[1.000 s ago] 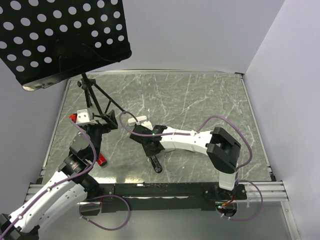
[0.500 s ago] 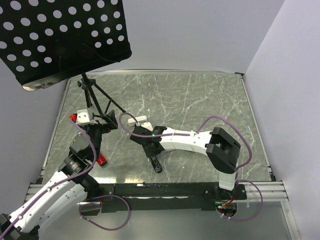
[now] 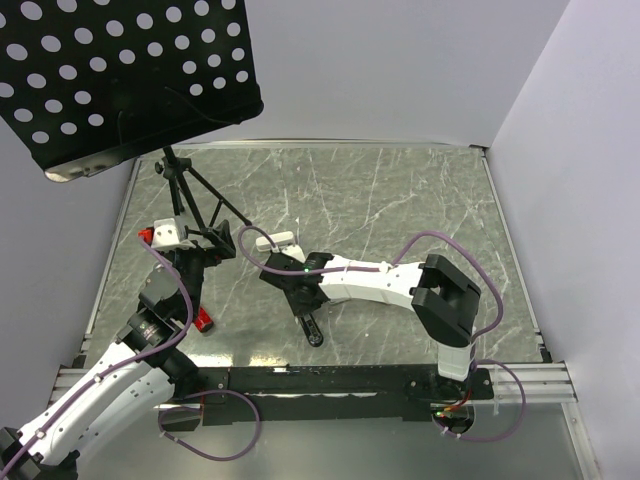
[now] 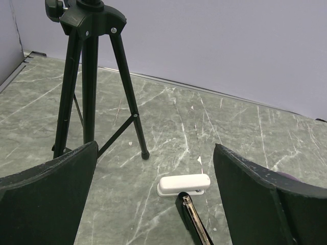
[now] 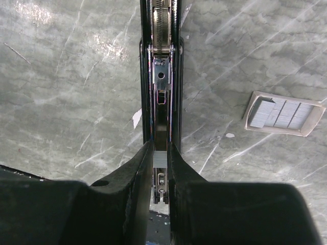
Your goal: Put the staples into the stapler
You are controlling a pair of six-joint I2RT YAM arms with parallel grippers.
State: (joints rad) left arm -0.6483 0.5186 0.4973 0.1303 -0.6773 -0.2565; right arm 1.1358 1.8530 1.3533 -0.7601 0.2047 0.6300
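Almost nothing has moved since one second ago: the right gripper (image 5: 160, 151) still pinches the staples (image 5: 160, 159) inside the open black stapler (image 5: 161, 76). The left gripper (image 4: 155, 168) stands spread wide, holding nothing.

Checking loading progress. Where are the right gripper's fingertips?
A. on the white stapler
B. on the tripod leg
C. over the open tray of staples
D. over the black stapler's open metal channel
D: the right gripper straddles the channel of the black stapler, pinching a grey staple strip; the tray lies aside.
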